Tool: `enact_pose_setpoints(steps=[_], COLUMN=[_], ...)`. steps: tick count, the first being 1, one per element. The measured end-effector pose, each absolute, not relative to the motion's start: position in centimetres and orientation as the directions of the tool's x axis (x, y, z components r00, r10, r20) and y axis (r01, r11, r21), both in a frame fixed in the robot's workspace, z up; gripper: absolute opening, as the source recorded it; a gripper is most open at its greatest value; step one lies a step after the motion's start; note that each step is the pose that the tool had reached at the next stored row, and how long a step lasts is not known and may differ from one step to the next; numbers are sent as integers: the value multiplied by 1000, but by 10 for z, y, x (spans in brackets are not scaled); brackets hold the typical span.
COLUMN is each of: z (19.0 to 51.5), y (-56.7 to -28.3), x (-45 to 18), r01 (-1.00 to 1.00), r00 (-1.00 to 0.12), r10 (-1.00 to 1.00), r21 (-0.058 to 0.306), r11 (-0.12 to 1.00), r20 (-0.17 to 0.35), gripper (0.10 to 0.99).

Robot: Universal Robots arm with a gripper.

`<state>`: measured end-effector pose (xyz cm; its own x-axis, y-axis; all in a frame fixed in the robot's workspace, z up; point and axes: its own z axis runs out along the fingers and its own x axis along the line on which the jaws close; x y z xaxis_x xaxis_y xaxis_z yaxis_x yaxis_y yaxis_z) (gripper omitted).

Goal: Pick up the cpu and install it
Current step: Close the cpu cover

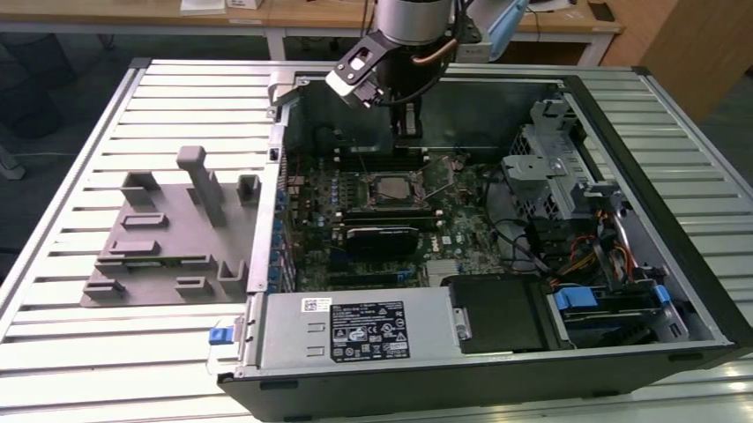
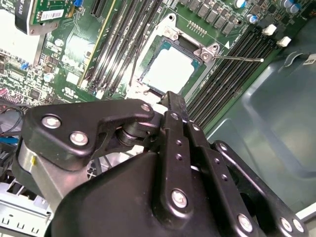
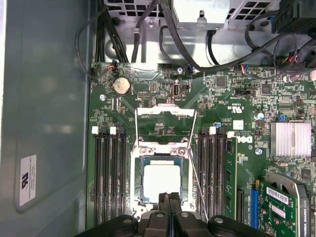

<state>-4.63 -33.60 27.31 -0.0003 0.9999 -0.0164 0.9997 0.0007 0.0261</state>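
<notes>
while the arm (image 1: 414,18) hangs over the open computer case (image 1: 665,189) on the counter (image 1: 70,344) in the exterior view, the cpu (image 1: 386,187) lies in the motherboard socket (image 1: 366,189) beneath the jaws. second wrist view: jaws pressed together, holding nothing, tips near the cpu's (image 2: 170,69) edge. first wrist view: cpu (image 3: 161,180) seated in the socket, memory slots (image 3: 108,170) on either side.

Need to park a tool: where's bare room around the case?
Slatted table is bare between the grey holder block and its near edge, on the exterior view's left of the case. Inside is crowded: gripper over the cpu, cables around.
</notes>
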Motion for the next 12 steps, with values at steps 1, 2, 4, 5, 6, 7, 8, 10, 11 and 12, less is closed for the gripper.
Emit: enact_pose_setpoints(steps=[1, 2, 4, 5, 6, 7, 8, 10, 11, 12], z=[273, 273, 273, 273, 273, 273, 273, 273, 273, 273], y=[-336, -336, -336, -336, -336, -336, -336, -336, -336, -336], x=[-46, -45, -43, -42, -41, -40, -39, -37, -36, -35], r01=[1000, 1000, 1000, 1000, 1000, 1000, 1000, 1000, 1000, 1000], r00=[0, 0, 0, 0, 0, 0, 0, 0, 0, 0], r10=[1000, 1000, 1000, 1000, 1000, 1000, 1000, 1000, 1000, 1000], r21=[26, 26, 26, 26, 26, 26, 26, 26, 26, 26], r11=[1, 1, 1, 1, 1, 1, 1, 1, 1, 1], r20=[-16, -16, -16, -16, -16, -16, -16, -16, -16, -16], gripper=[106, 106, 106, 106, 106, 106, 106, 106, 106, 106])
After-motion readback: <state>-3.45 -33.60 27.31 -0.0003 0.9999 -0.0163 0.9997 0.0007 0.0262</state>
